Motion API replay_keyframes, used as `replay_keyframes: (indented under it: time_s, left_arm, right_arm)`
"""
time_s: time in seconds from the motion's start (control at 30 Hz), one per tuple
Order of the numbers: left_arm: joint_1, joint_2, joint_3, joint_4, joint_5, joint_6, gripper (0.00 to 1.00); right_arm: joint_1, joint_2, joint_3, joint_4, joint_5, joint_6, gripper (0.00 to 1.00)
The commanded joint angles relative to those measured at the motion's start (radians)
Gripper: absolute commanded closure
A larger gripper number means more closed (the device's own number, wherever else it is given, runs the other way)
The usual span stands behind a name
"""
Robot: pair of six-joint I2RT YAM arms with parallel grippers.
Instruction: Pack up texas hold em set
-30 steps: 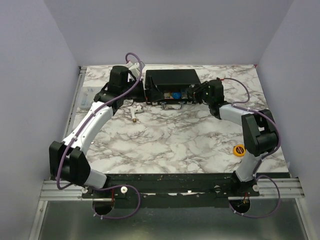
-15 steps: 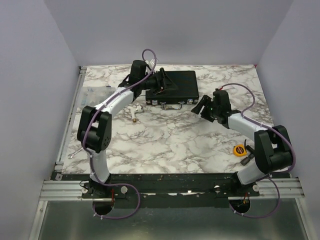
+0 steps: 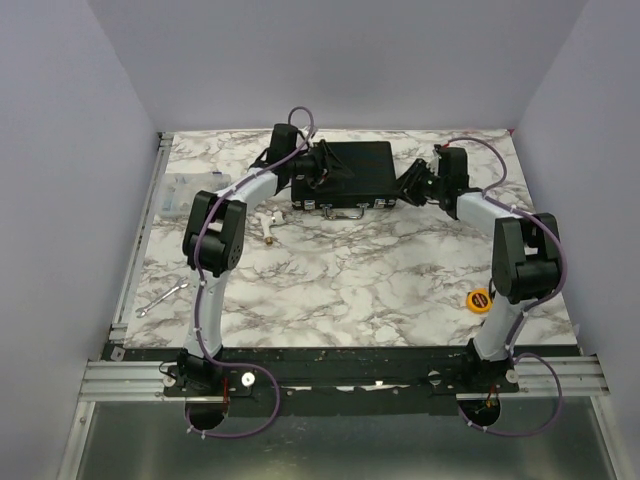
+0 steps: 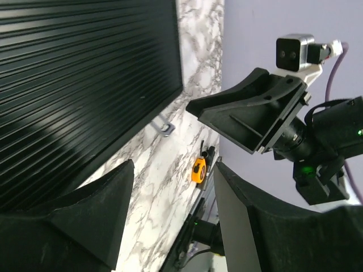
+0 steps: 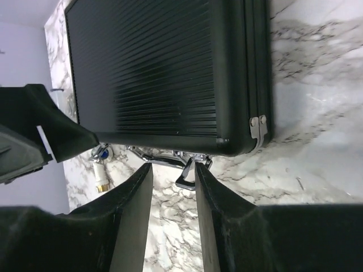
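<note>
Left gripper [image 4: 173,170]: fingers apart, only marble in the gap. Right gripper [image 5: 172,167]: fingers parted by a narrow gap, also empty. You hold nothing with either arm

Case [image 3: 345,165]: lid down, flat at 12 o'clock on the table [image 3: 330,280], long axis 9-to-3. No chips, cards or discs show outside it. Your left gripper reaches in over the lid, to about its middle. Your right is just beside the 3 o'clock end, near the front corner. Contact on either side: cannot tell

Handle [image 3: 345,211]: on the 6 o'clock long side, lined up past your right fingertips in the right wrist view. Latches [image 3: 379,204] flank it; snapped or not, cannot tell

Judgement: packing nearly complete, latches likely next. Your right arm looks nearer that front edge; come in from 6 o'clock, across the short axis. Tape measure [image 3: 479,298] at 4 o'clock, well apart; leave it
</note>
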Motion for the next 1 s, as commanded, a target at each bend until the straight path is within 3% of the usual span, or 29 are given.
replay_keyframes:
  time_s: [0.0,0.13,0.5,0.67,0.97]
  left_arm:
    - [0.032,0.006,-0.045,-0.075,-0.016,-0.052,0.41]
    - [0.048,0.029,-0.026,-0.192,-0.027,-0.039,0.40]
    - [0.080,0.026,-0.020,-0.286,-0.088,0.005,0.38]
    - [0.096,0.025,-0.070,-0.276,-0.109,-0.054,0.32]
    - [0.101,0.058,-0.005,-0.324,-0.127,-0.043,0.31]
  right_arm:
    - [0.006,0.064,0.028,0.056,-0.125,-0.004,0.63]
    - [0.006,0.088,0.033,0.058,-0.113,-0.036,0.68]
    - [0.005,0.041,0.044,0.007,-0.113,-0.049,0.78]
    - [0.006,0.032,0.063,0.027,-0.176,0.016,0.84]
    - [0.006,0.132,-0.066,0.132,-0.178,0.029,0.94]
